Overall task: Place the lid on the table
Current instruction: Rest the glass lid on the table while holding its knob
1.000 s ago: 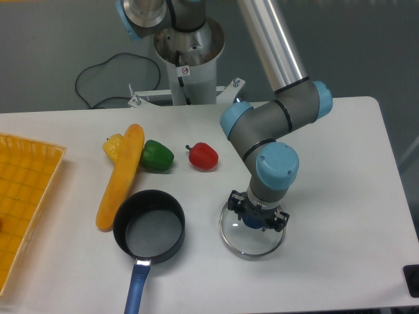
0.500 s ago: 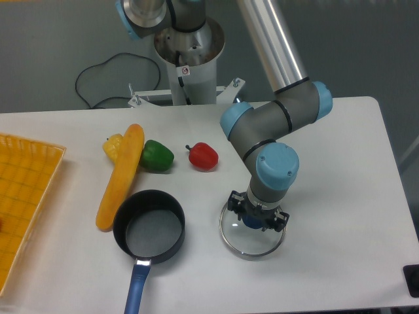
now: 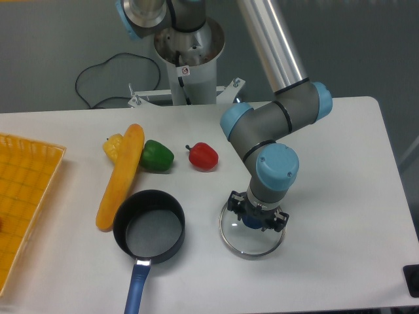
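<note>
From the fixed camera, nothing has moved over the last second: the lid [image 3: 252, 237] lies flat on the bench [image 3: 340, 196], right of the pot [image 3: 149, 226], so placing looks done, bar perhaps release. The hand [image 3: 256, 218] stays over its blue knob; open or shut cannot be told. One lid, one pot, two peppers.

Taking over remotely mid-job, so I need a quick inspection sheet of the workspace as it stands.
Surface: white table, no spills seen.
Job's things: lid lies flat on the table, right of the pot.
Clutter: long orange vegetable, yellow piece, green pepper, red pepper, yellow tray at left edge.
Gripper: gripper sits over the lid's blue knob; open or shut cannot be told.
Cables: black cable loops behind the table.
Surroundings: robot base, grey floor.
</note>
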Controlling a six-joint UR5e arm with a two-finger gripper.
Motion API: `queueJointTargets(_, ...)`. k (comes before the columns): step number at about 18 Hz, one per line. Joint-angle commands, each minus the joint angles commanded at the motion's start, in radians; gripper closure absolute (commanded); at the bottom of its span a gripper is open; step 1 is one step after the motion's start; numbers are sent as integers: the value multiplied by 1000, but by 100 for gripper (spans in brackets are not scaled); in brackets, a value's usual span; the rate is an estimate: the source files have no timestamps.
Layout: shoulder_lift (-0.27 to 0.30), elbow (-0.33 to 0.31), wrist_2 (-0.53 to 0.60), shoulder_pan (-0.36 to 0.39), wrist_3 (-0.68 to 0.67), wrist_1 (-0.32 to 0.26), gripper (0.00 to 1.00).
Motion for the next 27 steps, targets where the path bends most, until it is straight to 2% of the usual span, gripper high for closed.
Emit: queueJointTargets(27,-8,0,0,-2,-3,0,40)
